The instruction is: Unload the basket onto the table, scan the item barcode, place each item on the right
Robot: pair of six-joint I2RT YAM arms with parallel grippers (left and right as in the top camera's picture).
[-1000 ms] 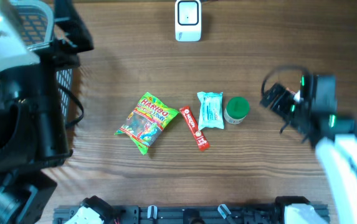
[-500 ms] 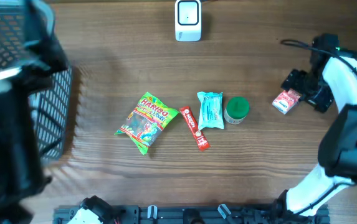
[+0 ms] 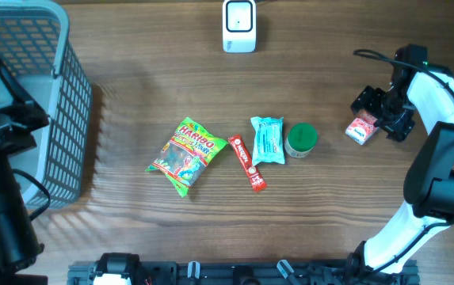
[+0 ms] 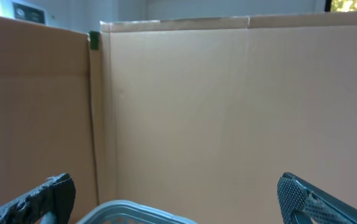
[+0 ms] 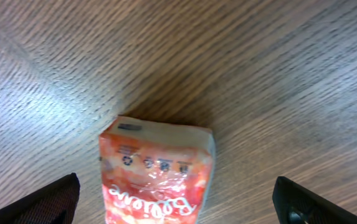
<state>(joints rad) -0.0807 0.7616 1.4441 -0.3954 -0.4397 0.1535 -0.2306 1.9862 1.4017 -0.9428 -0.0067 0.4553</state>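
A small red and white snack packet (image 3: 360, 131) lies flat on the wooden table at the right. My right gripper (image 3: 375, 115) hovers over it, open, with the packet (image 5: 156, 171) between the two dark fingertips (image 5: 50, 200) and clear of both. The white barcode scanner (image 3: 239, 25) stands at the table's far edge, centre. My left gripper (image 4: 175, 202) is open and empty above the grey basket's rim (image 4: 134, 210), facing a cardboard wall. The left arm (image 3: 1, 198) shows at the near left.
In mid-table lie a green Haribo bag (image 3: 187, 154), a red stick pack (image 3: 248, 162), a teal packet (image 3: 268, 140) and a green-capped round item (image 3: 301, 139). The grey mesh basket (image 3: 68, 103) fills the far left corner.
My right arm came down over the red packet and shifted slightly right. The left arm drew back toward the near left, uncovering the basket.
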